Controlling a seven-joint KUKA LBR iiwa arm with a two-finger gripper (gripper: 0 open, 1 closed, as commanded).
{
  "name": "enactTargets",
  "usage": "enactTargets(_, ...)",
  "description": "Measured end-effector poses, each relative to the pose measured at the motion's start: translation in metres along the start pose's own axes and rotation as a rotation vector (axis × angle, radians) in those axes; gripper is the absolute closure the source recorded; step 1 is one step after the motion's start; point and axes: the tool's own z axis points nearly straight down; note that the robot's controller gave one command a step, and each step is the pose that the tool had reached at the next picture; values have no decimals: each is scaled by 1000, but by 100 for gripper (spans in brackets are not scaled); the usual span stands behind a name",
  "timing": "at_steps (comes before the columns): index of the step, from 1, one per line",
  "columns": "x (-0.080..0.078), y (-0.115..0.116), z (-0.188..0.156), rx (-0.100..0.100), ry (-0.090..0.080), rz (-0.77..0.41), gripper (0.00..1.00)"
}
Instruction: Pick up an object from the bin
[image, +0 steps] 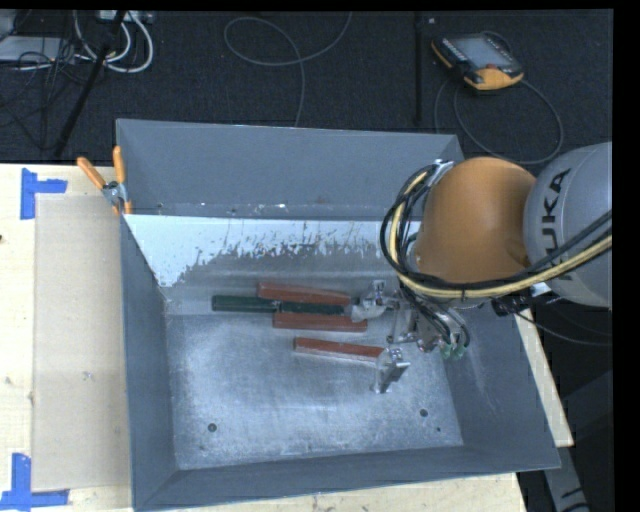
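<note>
**Item:** red-brown stick, lowest of four on the floor of the grey bin. It lay nearly level, right of centre, with its right end just beside my lower fingertip.

**Handling, as I judged it:** light, stiff and smooth-faced, so likely to skate on the bare metal. It sat low, leaving little height to catch. The best hold looked to be across its narrow width, a little in from the right end so it would not tip.

**Adjacent:** a second red-brown stick lay just above it, apart. Beyond were a third red-brown stick and a dark green stick. Whether those two touched, I could not tell.

**Tool:** my gripper appeared spread, with one finger above and one below the right ends of the two lower sticks, pinching nothing.

**Arm:** my orange wrist cover hung over the bin's right side.
</note>
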Motion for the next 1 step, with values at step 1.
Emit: enactTargets(1,-4,-4,68,0,3,-45,0)
